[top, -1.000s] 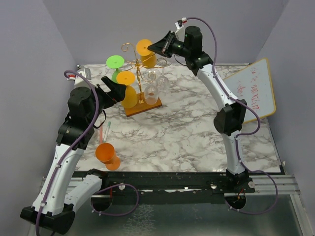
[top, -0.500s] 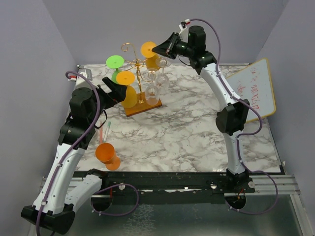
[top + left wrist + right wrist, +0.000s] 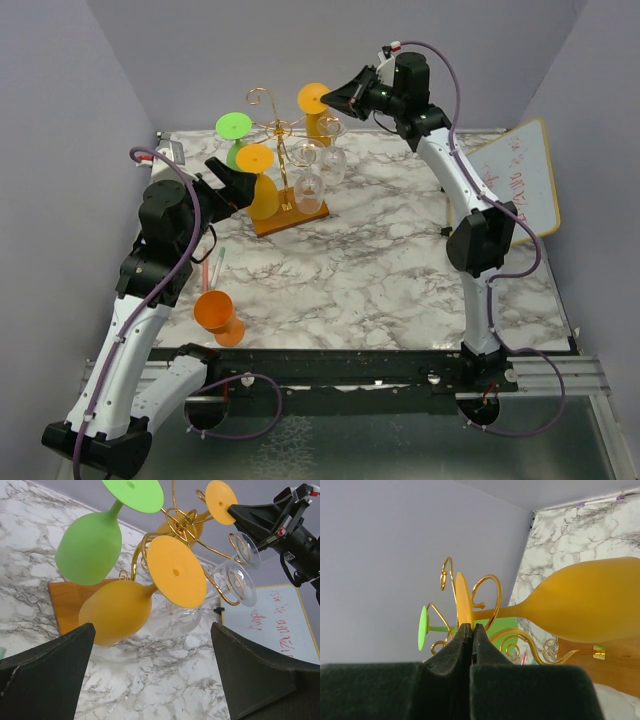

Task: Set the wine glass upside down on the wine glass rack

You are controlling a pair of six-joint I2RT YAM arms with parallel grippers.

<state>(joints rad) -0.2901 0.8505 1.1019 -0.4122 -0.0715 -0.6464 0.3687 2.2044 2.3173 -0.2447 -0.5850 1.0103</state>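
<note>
Rack: the thin gold wire wine glass rack [image 3: 283,160] with curled scroll arms stands on its flat orange-brown wooden base [image 3: 290,220] at about 11 o'clock on the white marble-patterned table [image 3: 380,270].
Glass in hand: an opaque amber-orange wine glass [image 3: 318,112] hangs bowl-down at the rack's 1 o'clock side; in the right wrist view its stem runs level past a gold scroll, so it looks to be at or just within a wire arm, though I cannot tell whether the foot bears on the wire.
Right gripper: the right gripper [image 3: 471,632] has its black fingers pressed nearly together on the rim of the flat round foot, pinching the thin disc by its edge. That grip keeps the bowl free to hang and the stem free to slide into a slot.
Left gripper: the left gripper [image 3: 150,680] has its jaws spread wide with nothing between them, near the rack's 8 o'clock side and facing it, likely keeping watch or ready to steady.
Already hung: a lime-green wine glass [image 3: 92,542] and another amber-orange wine glass [image 3: 120,610] hang foot-up, with clear glass ones [image 3: 235,577] beyond.
Waiting: one more orange wine glass [image 3: 217,315] stands near the table's front edge at 7 o'clock.
Judgement: the placing appears almost done; release should wait until the foot rests on the wire.
</note>
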